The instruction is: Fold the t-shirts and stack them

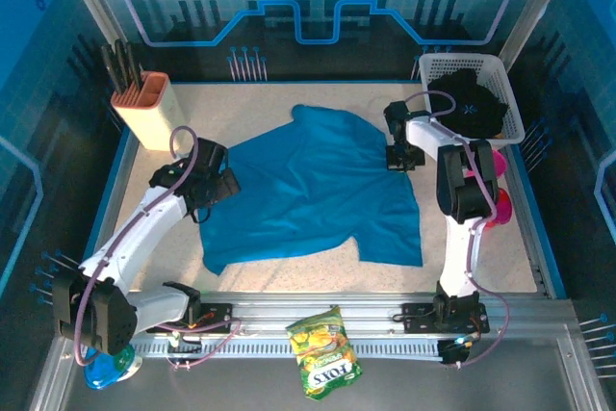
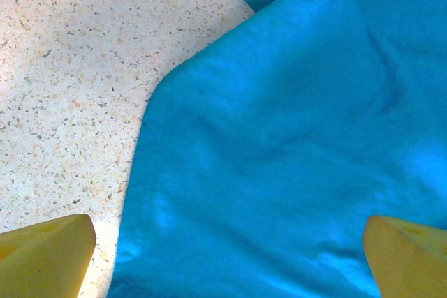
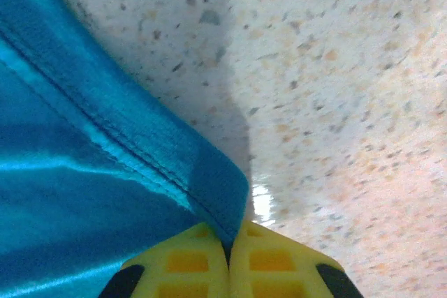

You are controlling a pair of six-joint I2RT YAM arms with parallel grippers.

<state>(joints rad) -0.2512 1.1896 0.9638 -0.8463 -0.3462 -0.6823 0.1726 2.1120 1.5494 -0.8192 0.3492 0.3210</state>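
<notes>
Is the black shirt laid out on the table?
No, the black shirt sits bunched inside the white basket at the far right corner.

The teal-blue t-shirt (image 2: 293,158) is lying across the centre and right of the frame, its rounded edge meeting the speckled tabletop (image 2: 77,68) at upper left. The left gripper (image 2: 227,263) is gaping wide, its yellow fingertips (image 2: 45,256) occupying both lower corners.

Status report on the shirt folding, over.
Left pincer open above teal shirt, at its edge. Right pincer shut on teal shirt's hem. Black shirt in basket, not yet folded. Pink cups off to the right, clear of cloth.
</notes>
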